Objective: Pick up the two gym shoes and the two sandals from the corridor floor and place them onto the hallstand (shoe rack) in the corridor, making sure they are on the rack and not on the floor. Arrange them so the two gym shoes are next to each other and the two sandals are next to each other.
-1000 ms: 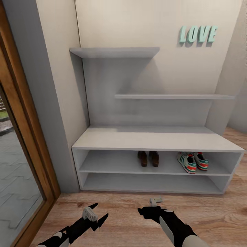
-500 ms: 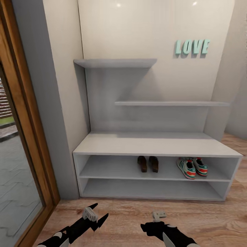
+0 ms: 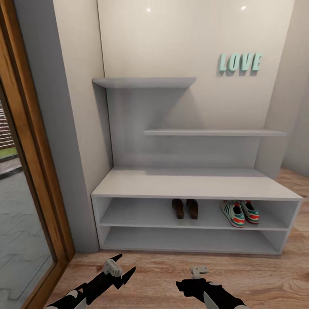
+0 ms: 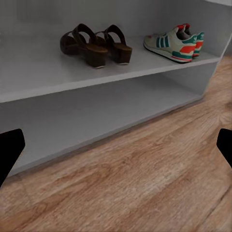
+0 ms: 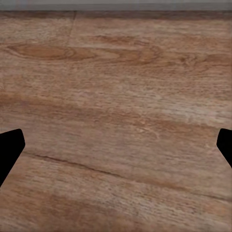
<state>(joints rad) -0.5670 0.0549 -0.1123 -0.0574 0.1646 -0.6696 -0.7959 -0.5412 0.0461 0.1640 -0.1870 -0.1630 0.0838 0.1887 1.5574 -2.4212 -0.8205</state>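
Ahead of both claws stands the hallstand [image 3: 189, 182], its upper open shelf carrying all four shoes. Beneath the claws runs the corridor floor [image 3: 163, 274], bare wood plank. Beyond and right of the right claw [image 3: 193, 279] the two gym shoes [image 3: 240, 213] sit side by side; the two sandals [image 3: 185, 208] stand together just left of them, straight beyond that claw. The left claw [image 3: 122, 266] hangs low over the floor, fingers apart and empty; the right claw's fingertips sit wide apart in its wrist view, empty too.

sandals [image 3: 185, 208] left of gym shoes [image 3: 240, 213], upper shelf [image 3: 141, 219]
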